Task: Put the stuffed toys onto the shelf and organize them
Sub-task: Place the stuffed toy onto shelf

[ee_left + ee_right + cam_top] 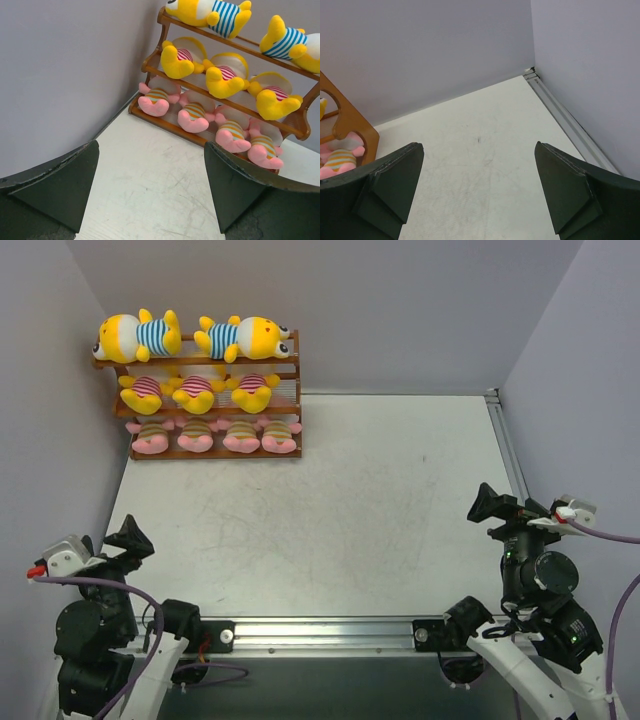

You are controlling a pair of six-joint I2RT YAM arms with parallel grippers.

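You will find the nine stuffed toys point(197, 390) on the shelf point(297, 383), filling its three tiers. The left pincer point(130, 537) and right pincer point(490, 505) stand open, well apart from the shelf.

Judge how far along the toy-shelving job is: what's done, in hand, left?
Done: all nine sit on the shelf, two blue-striped yellow toys on top, three pink-striped yellow toys in the middle, four pink toys at the bottom. In hand: nothing; the left gripper and right gripper are open, empty. Left: seemingly nothing; no toy lies on the table.
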